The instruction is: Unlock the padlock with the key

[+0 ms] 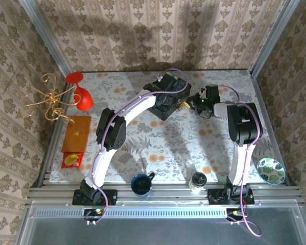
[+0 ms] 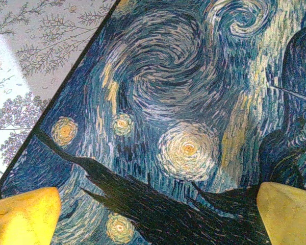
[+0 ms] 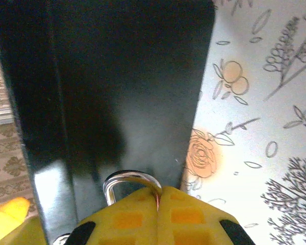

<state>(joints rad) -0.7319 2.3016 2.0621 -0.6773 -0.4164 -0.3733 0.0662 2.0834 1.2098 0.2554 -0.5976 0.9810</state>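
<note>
Left fingers [image 2: 25, 217] are hanging spread wide over the painted box [image 2: 183, 102]; right fingers [image 3: 188, 219] are clenching shut at the silvery shackle of the padlock [image 3: 123, 178] on the box's dark side. Whether they are pinching the key I cannot tell; unlocking is looking not yet done.

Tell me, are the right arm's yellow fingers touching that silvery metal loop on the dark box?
Cannot tell. In the right wrist view the silvery metal loop runs behind the shut right gripper, hiding any contact or gap.
</note>
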